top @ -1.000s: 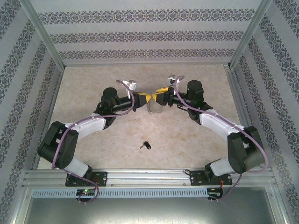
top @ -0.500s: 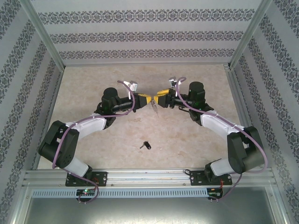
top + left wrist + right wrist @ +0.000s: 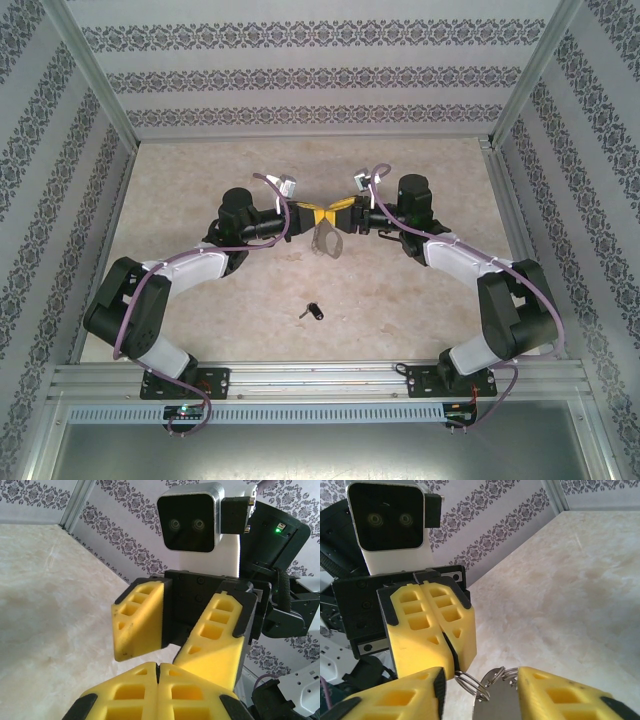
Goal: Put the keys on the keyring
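Keyring [image 3: 495, 700] position: suspended in the air above the middle of the surface [image 3: 420, 320], hanging below the point where the two pincers meet tip to tip. It does not touch the surface.

Left pincer [image 3: 451, 667]: fingers pressed together, pinching the wire coil at the top of the keyring. The flat metal part hangs beneath that grip.

Right pincer [image 3: 165, 652]: fingers spread, one on each side of the keyring. The metal lies just beside one finger, and a gap shows on the other side. No firm clamp on it can be confirmed.

Key [image 3: 313, 311]: lies flat on the surface, well apart from the keyring and on the side toward the arm bases. Its long axis runs roughly across the surface, left to right. The black head sits toward the right arm's side and the short blade toward the left. Nothing touches it.

Governing relation: the key is below the keyring and toward the bases from it, so a pincer must draw back and descend to reach it. Both arms stand about equally far from the key. Judgement: the left pincer is committed to holding the keyring, so the right pincer is the better candidate for the pickup. The small, flat key will likely be hard to lift cleanly.

Markings: no brand, label or legible writing is found on either pincer, the wrist cameras or the keyring. A small green light shows on the right arm.
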Motion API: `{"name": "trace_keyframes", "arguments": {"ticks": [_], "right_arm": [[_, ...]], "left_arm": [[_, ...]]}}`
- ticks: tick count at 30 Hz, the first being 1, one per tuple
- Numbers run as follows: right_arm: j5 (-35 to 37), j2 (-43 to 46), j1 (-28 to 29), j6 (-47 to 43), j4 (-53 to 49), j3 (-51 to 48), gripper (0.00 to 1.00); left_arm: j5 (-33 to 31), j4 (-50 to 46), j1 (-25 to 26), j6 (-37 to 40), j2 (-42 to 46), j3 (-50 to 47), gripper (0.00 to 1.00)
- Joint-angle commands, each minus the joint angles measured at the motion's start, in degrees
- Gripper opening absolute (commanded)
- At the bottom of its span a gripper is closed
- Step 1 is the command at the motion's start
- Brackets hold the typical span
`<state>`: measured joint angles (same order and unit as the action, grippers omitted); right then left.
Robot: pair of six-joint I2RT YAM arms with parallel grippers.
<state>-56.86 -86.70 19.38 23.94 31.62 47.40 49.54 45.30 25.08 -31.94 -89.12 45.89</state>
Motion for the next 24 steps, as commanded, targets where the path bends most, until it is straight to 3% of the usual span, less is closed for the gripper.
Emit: {"name": "trace_keyframes", "arguments": {"ticks": [1, 14, 21, 22, 24], "right_arm": [[-2.66, -0.41, 0.63, -0.74, 2.04, 1.59, 0.33], [-3.65, -0.55, 1.01, -1.18, 1.82, 1.21, 0.0], [-2.64, -0.42, 1.1, -1.65, 1.7, 0.81, 0.0], [-1.5, -0.15, 1.1, -1.92, 1.49, 0.45, 0.0], [0.89, 0.85, 0.6, -2.16, 2.14, -0.77, 0.0]], "left_arm": [[1.53, 2.71, 0.59, -0.22, -0.45, 1.93, 0.0], [1.46, 3.65, 0.63, -1.27, -1.54, 2.7, 0.0], [0.02, 3.62, 0.59, -2.2, -1.31, 2.63, 0.0], [-0.56, 3.0, 0.61, -2.0, -0.98, 2.63, 0.01], [-1.65, 2.44, 0.5, -1.65, -0.09, 2.16, 0.17]]}}
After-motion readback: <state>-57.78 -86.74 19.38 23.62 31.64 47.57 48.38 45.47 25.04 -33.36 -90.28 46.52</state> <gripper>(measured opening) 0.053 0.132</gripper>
